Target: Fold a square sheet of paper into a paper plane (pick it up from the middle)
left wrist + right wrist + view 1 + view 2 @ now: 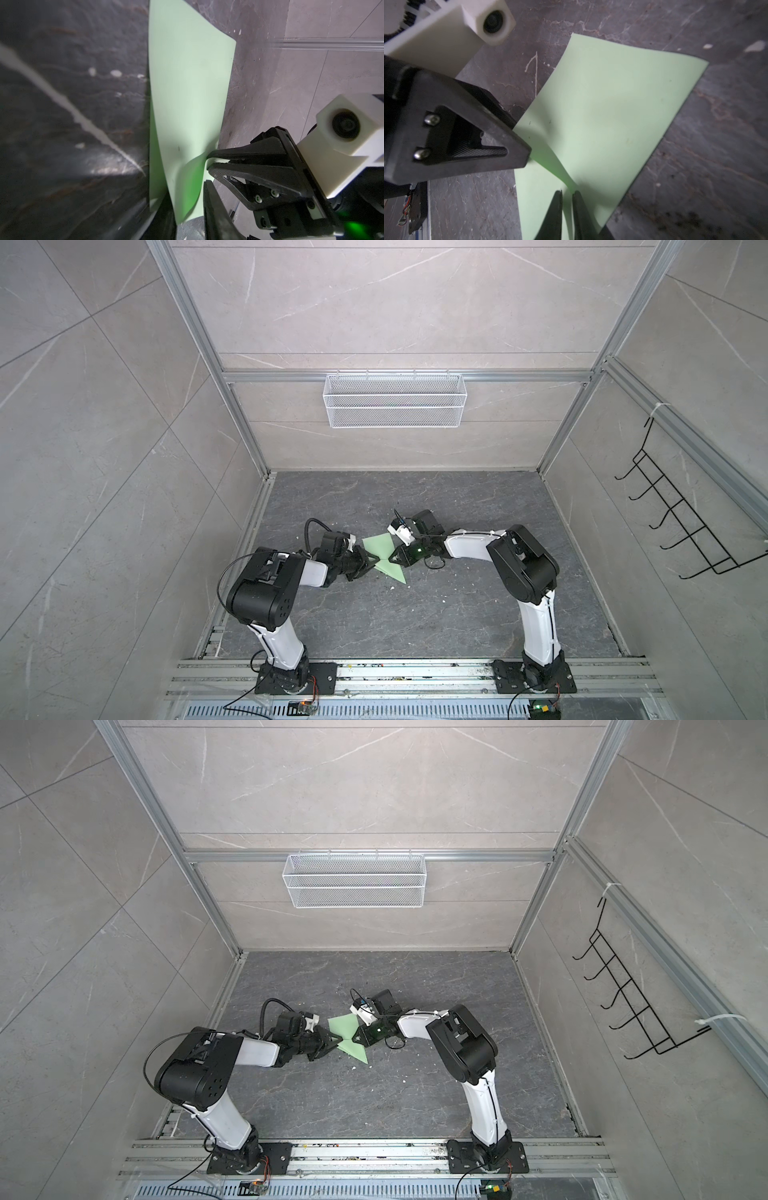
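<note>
Two hands on one sheet, over the bench.
Left hand and right hand each grip opposite edges; sheet bows up between them.

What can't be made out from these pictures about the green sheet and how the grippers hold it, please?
1. Middle of the square sheet of paper: partly covered by the left gripper and right gripper in both top views.
2. Left gripper's hold: its fingers are blurred and cut off by the frame edge in the left wrist view.
3. White specks near the sheet: too small in the top views.
</note>
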